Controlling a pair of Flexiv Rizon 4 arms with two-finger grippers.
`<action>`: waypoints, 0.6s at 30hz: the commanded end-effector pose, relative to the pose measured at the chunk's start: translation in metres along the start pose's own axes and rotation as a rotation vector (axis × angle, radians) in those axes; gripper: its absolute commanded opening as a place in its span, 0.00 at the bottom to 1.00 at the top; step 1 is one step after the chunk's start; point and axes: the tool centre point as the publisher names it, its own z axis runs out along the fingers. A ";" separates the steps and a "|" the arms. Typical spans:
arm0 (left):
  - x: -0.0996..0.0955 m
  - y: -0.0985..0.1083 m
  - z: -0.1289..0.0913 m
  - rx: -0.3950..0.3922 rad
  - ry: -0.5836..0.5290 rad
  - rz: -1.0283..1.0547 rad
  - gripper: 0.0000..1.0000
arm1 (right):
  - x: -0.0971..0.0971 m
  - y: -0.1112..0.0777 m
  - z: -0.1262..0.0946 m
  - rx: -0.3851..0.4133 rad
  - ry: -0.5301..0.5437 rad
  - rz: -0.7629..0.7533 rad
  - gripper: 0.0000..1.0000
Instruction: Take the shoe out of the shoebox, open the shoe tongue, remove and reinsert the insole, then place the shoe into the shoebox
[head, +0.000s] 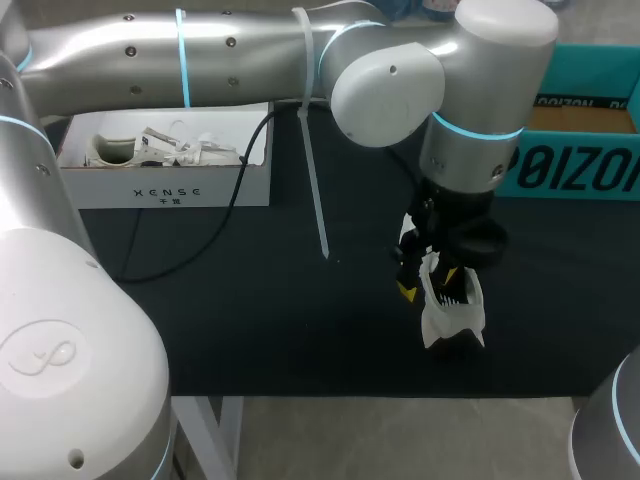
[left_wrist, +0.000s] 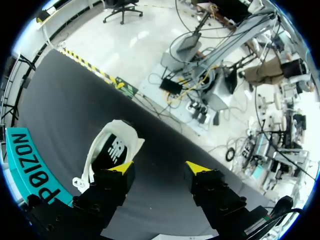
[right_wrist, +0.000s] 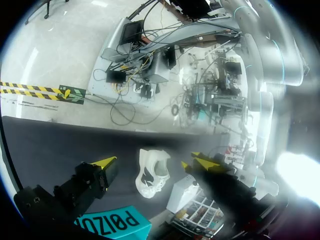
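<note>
**Q:** What is closest to the left hand, and how many of each thing are there?

**A:** There is one white shoe. It lies on the black table, outside the box, right under one finger of the left gripper. That gripper is released, its two yellow tips spread wide with nothing between them. The other finger stands over bare tabletop. Whether the near finger touches the shoe, I cannot tell.

**Q:** And farther out?

**A:** There is one teal shoebox, just beyond the shoe on that same finger's side. There is also one white box, well apart from the gripper.

**Q:** Where is the second hand?

**A:** The right gripper is also released, with its fingers wide apart. The shoe lies well ahead of it, in line with the gap between them.

**Q:** Do the views show different things?

**A:** Yes. The head view shows the left arm reaching across the table and pale items lying inside the white box. The left wrist view shows the shoe's dark opening. The right wrist view shows the shoe, the shoebox and the white box together.
</note>
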 end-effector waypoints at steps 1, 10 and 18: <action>0.000 -0.001 0.000 -0.002 0.000 0.000 1.00 | -0.002 0.008 0.001 0.363 0.006 -0.001 1.00; 0.008 -0.002 -0.001 0.037 -0.050 -0.284 1.00 | -0.002 0.008 0.001 0.363 0.006 -0.001 1.00; 0.061 -0.035 0.018 0.085 -0.065 -1.065 1.00 | -0.002 0.008 0.001 0.363 0.006 -0.001 1.00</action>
